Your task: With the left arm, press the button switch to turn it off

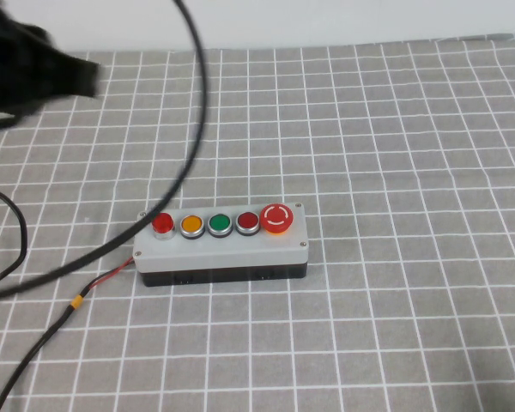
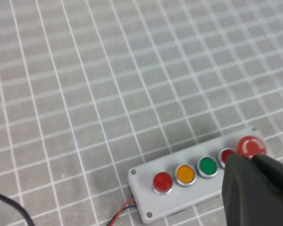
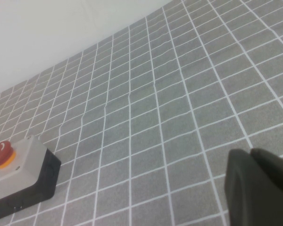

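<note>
The button switch (image 1: 162,224) is a small bright-red round button with a silver collar at the left end of the grey box (image 1: 223,249). It also shows in the left wrist view (image 2: 162,182). My left gripper (image 1: 87,79) is a blurred black shape high at the far left, well away from the box and above the table. In the left wrist view the left gripper (image 2: 249,160) has its fingers together and empty, over the box's far end. My right gripper (image 3: 249,155) is shut and empty above bare cloth, off the box's mushroom end.
The row continues with an orange button (image 1: 191,225), a green button (image 1: 220,225), a darker red button (image 1: 247,223) and a large red mushroom button (image 1: 277,217). A thick black cable (image 1: 197,129) hangs past the box's left end. A red wire (image 1: 112,276) leaves it.
</note>
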Controlling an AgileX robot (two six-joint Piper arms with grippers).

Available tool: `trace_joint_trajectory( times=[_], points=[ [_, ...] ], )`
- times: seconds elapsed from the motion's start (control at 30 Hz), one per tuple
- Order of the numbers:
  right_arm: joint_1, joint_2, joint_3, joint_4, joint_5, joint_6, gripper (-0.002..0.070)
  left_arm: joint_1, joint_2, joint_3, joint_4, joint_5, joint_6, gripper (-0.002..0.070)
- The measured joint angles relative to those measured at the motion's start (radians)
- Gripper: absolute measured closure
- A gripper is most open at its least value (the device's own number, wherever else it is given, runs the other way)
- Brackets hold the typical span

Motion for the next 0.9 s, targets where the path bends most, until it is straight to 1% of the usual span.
trace_joint_trajectory(
  times=[0.17, 0.27, 0.43, 0.63, 0.77, 0.9],
  points=[
    [0.0, 0.0, 0.0, 0.0, 0.0, 0.0, 0.0694, 0.0, -0.164, 0.002, 0.0, 0.055, 0.0, 0.0678],
    [0.0, 0.0, 0.0, 0.0, 0.0, 0.0, 0.0694, 0.0, -0.269, 0.039, 0.002, 0.072, -0.01, 0.0678],
    [0.0, 0.0, 0.0, 0.0, 0.0, 0.0, 0.0694, 0.0, -0.465, 0.171, 0.035, 0.073, -0.056, 0.0678],
    [0.0, 0.0, 0.0, 0.0, 0.0, 0.0, 0.0694, 0.0, -0.696, 0.366, 0.034, 0.032, -0.077, 0.0678],
    [0.0, 0.0, 0.0, 0.0, 0.0, 0.0, 0.0694, 0.0, -0.792, 0.474, 0.02, 0.034, -0.092, 0.0678],
    [0.0, 0.0, 0.0, 0.0, 0.0, 0.0, 0.0694, 0.0, -0.828, 0.551, 0.009, 0.057, -0.101, 0.0678]
  ],
)
